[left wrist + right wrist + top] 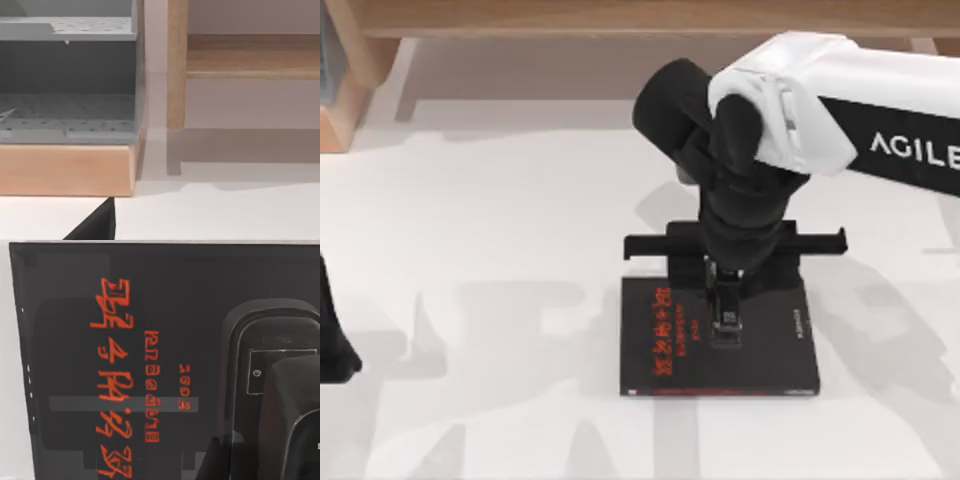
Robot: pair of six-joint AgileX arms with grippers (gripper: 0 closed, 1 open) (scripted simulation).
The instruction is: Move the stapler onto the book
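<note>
The black book [770, 350] with red characters on its cover lies flat at the table's middle. The small black stapler [725, 312] is held just over its cover, lengthwise, right of the red characters. My right gripper [735, 246] hangs over the book's far edge, just above the stapler's far end, closed on the stapler. In the right wrist view the book [150, 290] lies close below, and the stapler [280, 390] is held over it beside the red print. My left gripper [332, 345] is parked at the table's left edge.
A wooden shelf frame [620, 15] runs along the table's back. A wooden box holding grey trays [67, 105] stands at the back left corner, beside a wooden post [176, 65].
</note>
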